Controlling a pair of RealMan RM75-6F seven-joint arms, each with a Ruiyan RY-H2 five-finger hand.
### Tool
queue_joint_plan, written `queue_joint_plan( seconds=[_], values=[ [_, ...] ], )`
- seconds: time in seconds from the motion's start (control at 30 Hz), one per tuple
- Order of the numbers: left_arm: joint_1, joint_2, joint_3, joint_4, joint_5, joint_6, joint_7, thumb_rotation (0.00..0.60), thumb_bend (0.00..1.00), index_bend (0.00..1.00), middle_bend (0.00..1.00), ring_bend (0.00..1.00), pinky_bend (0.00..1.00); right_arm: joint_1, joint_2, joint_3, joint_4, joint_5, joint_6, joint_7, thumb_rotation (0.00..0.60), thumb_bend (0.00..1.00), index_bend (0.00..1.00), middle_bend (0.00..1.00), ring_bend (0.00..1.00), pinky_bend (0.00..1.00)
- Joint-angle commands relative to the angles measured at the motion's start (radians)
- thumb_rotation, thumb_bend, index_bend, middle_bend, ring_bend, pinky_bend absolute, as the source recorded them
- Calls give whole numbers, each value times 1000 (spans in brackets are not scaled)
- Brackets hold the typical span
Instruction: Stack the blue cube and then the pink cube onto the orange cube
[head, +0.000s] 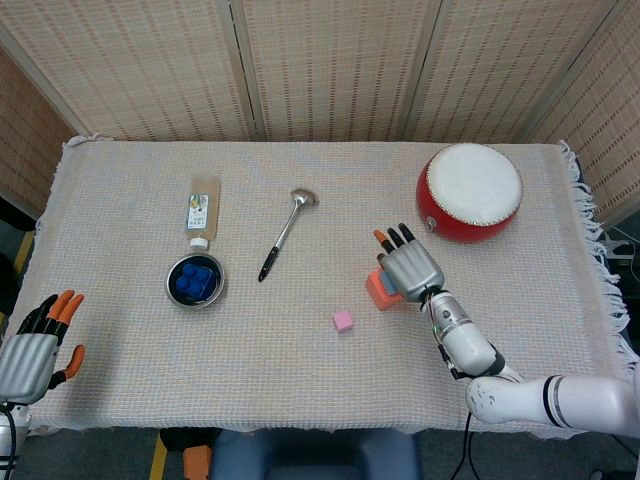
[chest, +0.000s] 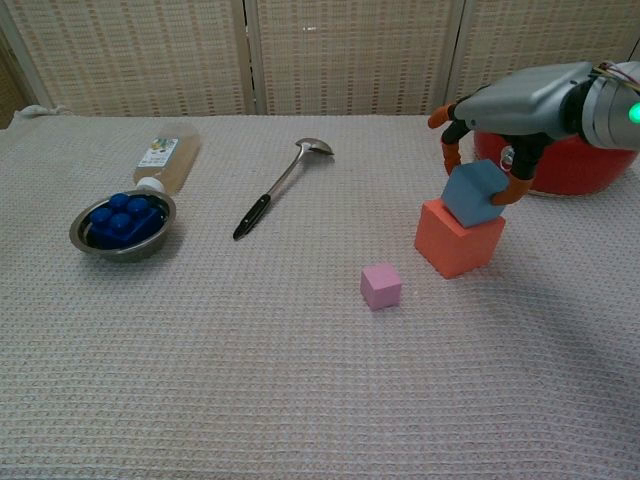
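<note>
This is looking like a staged robot test corner in a lab rather than a home. A bench (head: 300, 380) is wearing a cream woven cloth with a fringed edge, and woven reed screens (head: 330, 70) are closing it in behind. Unrelated props are lying scattered across it: a red drum (head: 469, 192), a ladle (head: 287, 232), a bottle (head: 202, 210) on its side, a steel bowl (head: 195, 281) holding blue pieces, and coloured foam cubes.
</note>
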Motion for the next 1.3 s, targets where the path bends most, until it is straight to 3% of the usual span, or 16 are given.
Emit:
queue_joint_plan(
  seconds=[0.03, 0.17, 0.4, 0.73, 0.87, 1.03, 1.2, 1.3],
  values=[
    [0, 0, 0, 0, -1, 1, 2, 600, 481, 0, 0, 0, 157, 3, -3, -5, 3, 0, 1, 0, 600, 144, 464, 0, 0, 0],
    [0, -1, 0, 0, -3, -2, 3, 600, 482, 0, 0, 0, 157, 6, -5, -10, 4, 0, 4, 2, 600, 144, 428, 0, 0, 0],
    [-3, -2, -1, 0, -5, -6, 3, 600, 481, 0, 0, 0, 158, 7, -2, -14, 2, -9, 6, 19, 600, 144, 193, 0, 0, 0],
    [-3, -4, -1, 2, -7, -7, 5, 600, 481, 0, 0, 0, 161, 0, 11, -13, -9, -32, 13, 56, 600, 144, 118, 0, 0, 0],
    [-3, -3, -2, 2, -8, -6, 5, 600, 481, 0, 0, 0, 162, -42, 50, -1, -53, -124, 20, 158, 600, 145, 61, 0, 0, 0],
    [-5, -6, -1, -1, -9, -11, 10, 600, 481, 0, 0, 0, 162, -104, 117, -9, -118, -315, -6, 314, 600, 144, 42, 0, 0, 0],
    [-5, -8, 1, -3, -2, -8, 13, 600, 480, 0, 0, 0, 162, -125, 132, -39, -171, -466, -5, 314, 600, 144, 66, 0, 0, 0],
    [-4, -6, 2, -5, 0, -6, 13, 600, 480, 0, 0, 0, 162, -120, 121, -52, -194, -495, -15, 266, 600, 144, 116, 0, 0, 0]
  ],
)
